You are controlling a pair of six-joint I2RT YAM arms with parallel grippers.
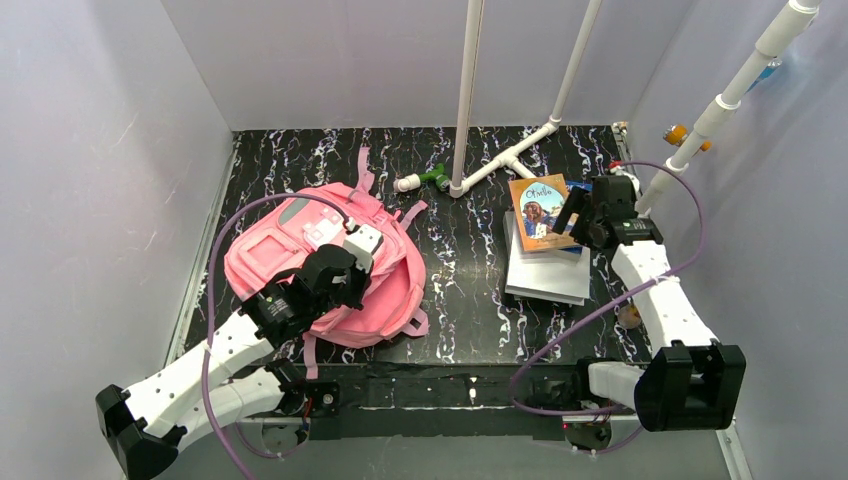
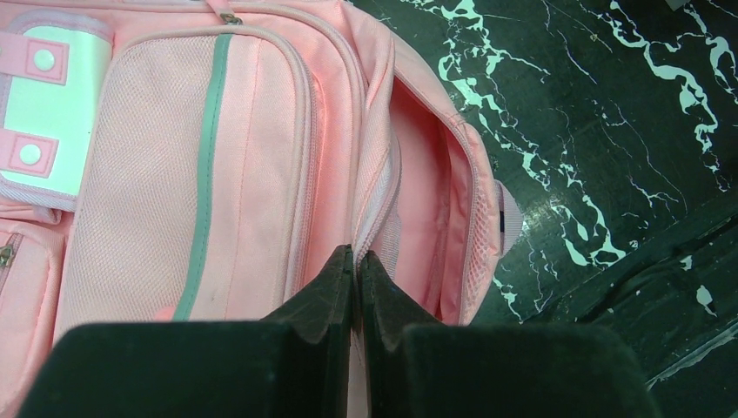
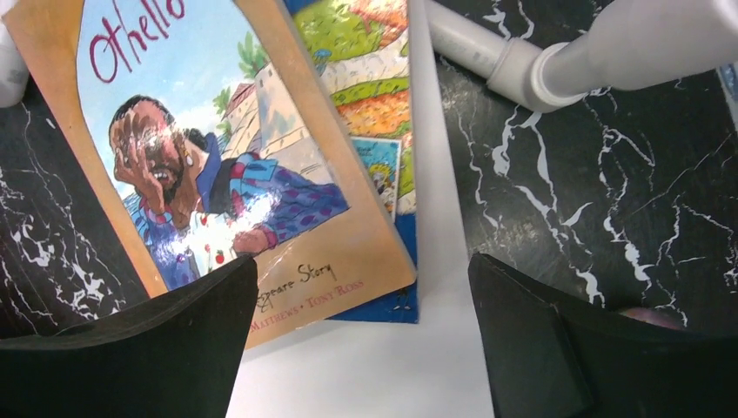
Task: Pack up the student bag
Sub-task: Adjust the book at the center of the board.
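Packing is barely begun — the left tool seemingly pinches the rim of the open student bag; the right tool, released, hovers over the unpacked Othello book.

Two arms, same build. Left arm and right arm had white shells on the long links and black housings at the joints. A lilac cable looped loose off each. Left gripper and right gripper were matte black, with wedge-shaped fingers.
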